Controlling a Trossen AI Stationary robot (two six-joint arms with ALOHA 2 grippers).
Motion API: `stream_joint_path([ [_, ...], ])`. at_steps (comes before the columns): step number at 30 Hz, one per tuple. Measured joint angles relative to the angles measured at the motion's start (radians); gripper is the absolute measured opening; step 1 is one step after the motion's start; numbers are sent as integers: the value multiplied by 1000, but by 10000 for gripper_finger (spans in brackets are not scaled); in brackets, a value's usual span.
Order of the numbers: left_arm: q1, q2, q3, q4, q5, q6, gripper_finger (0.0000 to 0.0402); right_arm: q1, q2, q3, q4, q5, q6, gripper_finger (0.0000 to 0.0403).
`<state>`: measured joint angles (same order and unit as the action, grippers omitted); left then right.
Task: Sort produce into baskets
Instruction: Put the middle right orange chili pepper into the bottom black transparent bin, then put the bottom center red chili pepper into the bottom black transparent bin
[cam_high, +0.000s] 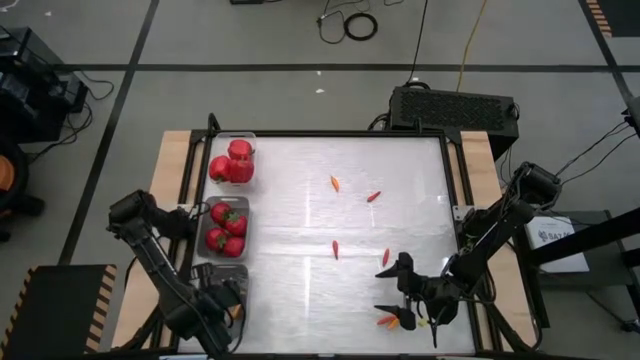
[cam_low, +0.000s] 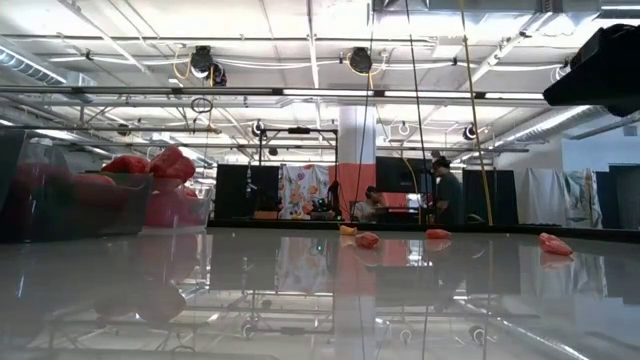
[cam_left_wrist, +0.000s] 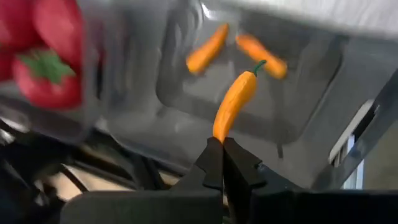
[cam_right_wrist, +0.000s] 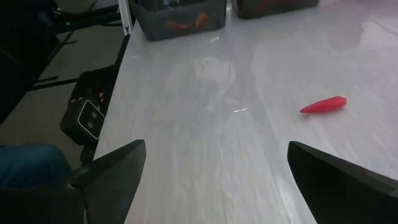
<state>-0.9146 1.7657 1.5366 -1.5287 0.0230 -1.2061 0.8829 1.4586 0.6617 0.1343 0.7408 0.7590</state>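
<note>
We are pinching an orange chili (cam_left_wrist: 235, 102) in the left gripper (cam_high: 222, 312) above the near-left bin (cam_high: 218, 290), where two chilies are already lying. Peppers (cam_high: 231, 160) and tomatoes (cam_high: 228, 230) are filling the two bins behind. Toward the table's right, loose chilies (cam_high: 355, 190) are waiting; the right gripper (cam_high: 403, 292), jaws spread, is hovering near the near edge.

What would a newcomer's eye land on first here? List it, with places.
First, the red produce heaped in the clear bins along the table's left edge. Next, the left gripper, jaws shut on an orange chili, held over the nearest bin, where two more chilies lie. Last, small chilies scattered across the white table, with the right gripper open at the near right.
</note>
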Motion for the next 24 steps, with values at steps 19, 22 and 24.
stream_joint_path([
  [19,70,0,-82,110,58,-96,159,127,0,0,1,-17,-6,384],
  [22,103,0,-82,183,60,-86,171,152,0,0,-3,4,26,384],
  [24,127,0,-82,240,62,-53,172,169,0,0,-3,21,43,384],
])
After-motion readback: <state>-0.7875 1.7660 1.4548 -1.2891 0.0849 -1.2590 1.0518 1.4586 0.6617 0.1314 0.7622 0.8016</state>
